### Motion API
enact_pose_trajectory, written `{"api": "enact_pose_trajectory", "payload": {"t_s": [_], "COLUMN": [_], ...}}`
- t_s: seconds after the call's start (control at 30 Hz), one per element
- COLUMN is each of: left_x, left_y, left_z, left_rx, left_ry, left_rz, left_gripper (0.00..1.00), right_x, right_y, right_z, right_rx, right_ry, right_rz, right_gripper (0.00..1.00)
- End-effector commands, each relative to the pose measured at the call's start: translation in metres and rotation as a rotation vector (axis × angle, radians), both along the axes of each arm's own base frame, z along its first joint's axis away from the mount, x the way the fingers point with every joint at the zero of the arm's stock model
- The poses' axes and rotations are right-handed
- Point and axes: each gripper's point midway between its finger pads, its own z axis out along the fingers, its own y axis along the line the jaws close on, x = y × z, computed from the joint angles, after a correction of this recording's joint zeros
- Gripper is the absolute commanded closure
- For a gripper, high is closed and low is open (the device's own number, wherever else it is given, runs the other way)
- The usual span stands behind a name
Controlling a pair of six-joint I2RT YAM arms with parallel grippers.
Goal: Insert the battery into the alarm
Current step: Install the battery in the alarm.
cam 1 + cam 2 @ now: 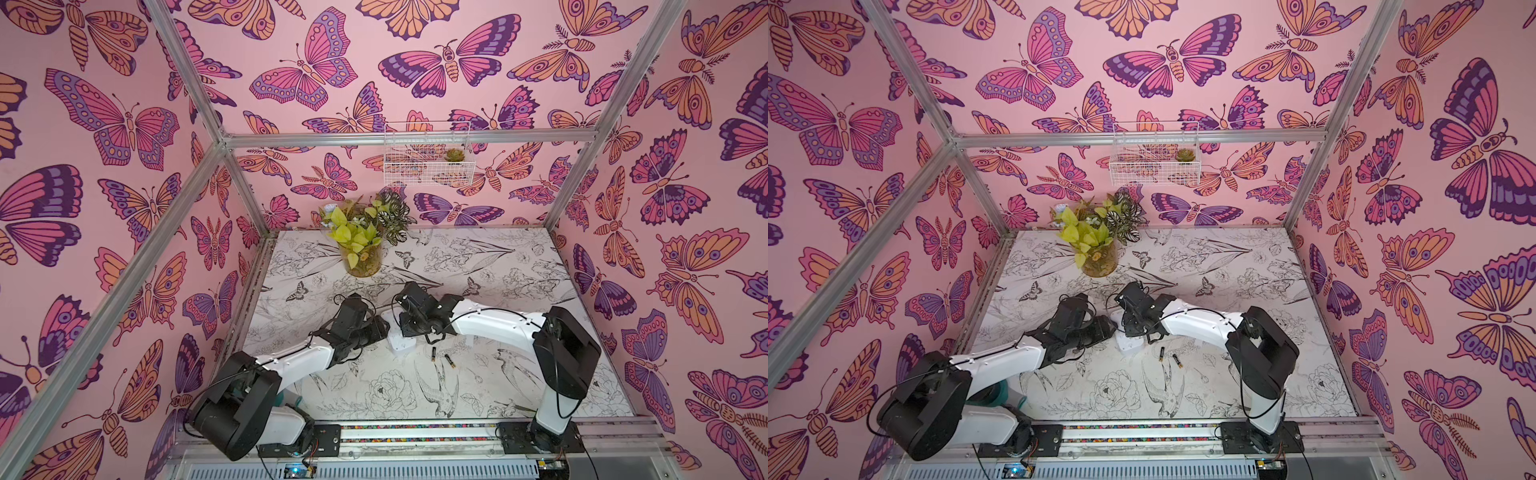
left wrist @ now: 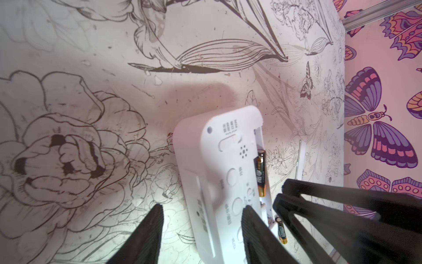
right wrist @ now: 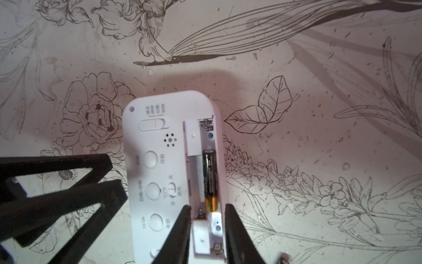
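The white alarm lies back up on the table, between the two arms in both top views. A black and gold battery lies in its uncovered slot. My right gripper is open, its fingertips either side of the slot's near end, just short of the battery's gold end. My left gripper is open around the alarm's long edge. One of its fingers lies over the alarm's back, and the other stands off its side with a gap.
Two loose batteries lie on the table close to the right of the alarm. A small white flat piece lies to its right. A potted plant stands at the back, and a wire basket hangs on the back wall.
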Motion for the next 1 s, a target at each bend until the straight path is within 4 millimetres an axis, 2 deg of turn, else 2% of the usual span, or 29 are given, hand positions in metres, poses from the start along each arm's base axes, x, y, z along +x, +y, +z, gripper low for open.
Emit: {"api": "enact_pose_trajectory", "payload": {"t_s": [0.0,0.17,0.3,0.5,0.8,0.97], "left_x": [0.009,0.018,0.02,0.018,0.015,0.012], "left_y": [-0.001,-0.001,0.0,-0.004,-0.001,0.002], "left_z": [0.003,0.0,-0.007,-0.014,-0.019,-0.025], "left_rx": [0.026,0.049,0.066,0.059,0.073,0.086], "left_ry": [-0.012,-0.01,0.0,0.027,0.041,0.055], "left_rz": [-0.005,-0.011,-0.015,-0.037,-0.035,-0.027], "left_gripper": [0.38,0.32,0.32,0.39,0.39,0.39], "right_x": [0.01,0.021,0.025,0.035,0.034,0.03], "right_y": [0.002,0.003,0.005,0.003,0.008,0.0], "right_z": [0.005,0.009,0.011,0.008,-0.007,-0.018], "right_rx": [0.002,0.055,0.112,0.176,0.175,0.139], "right_ry": [-0.017,-0.014,-0.006,-0.002,0.028,0.042], "right_rz": [0.013,0.029,0.054,0.075,0.114,0.113], "right_gripper": [0.71,0.7,0.69,0.69,0.73,0.79]}}
